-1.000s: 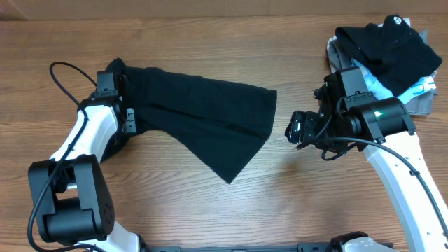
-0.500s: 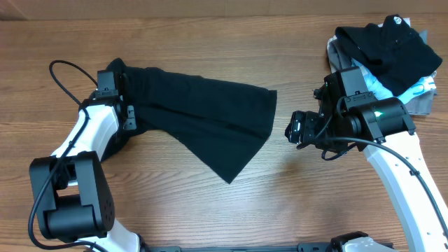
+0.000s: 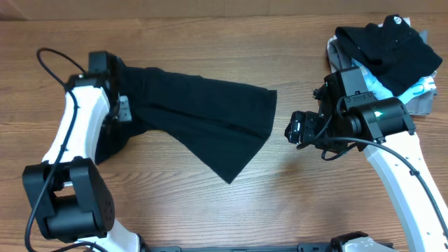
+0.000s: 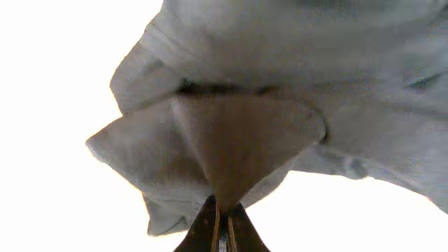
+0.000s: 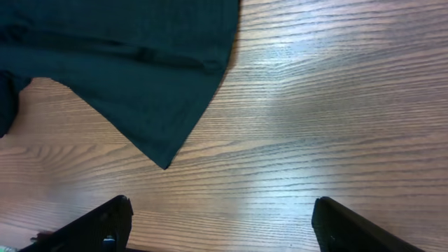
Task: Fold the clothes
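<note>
While left gripper (image 4: pixel 222 222) jaws clench its seemingly bunched end, the T-shirt (image 3: pixel 203 119) runs left-right, widening rightward; right gripper (image 5: pixel 220 217) jaws released.

Plain black T-shirt (image 3: pixel 203 115) of thin fabric, lying on the bench (image 3: pixel 210 217) left of centre. Rumpled into a fan: narrow and bunched at the left end, widening rightward to a straight edge, one pointed corner toward the near side. Flat and smooth on the right; creased at the left, where pinched in the closed left gripper (image 4: pixel 222 213).
</note>
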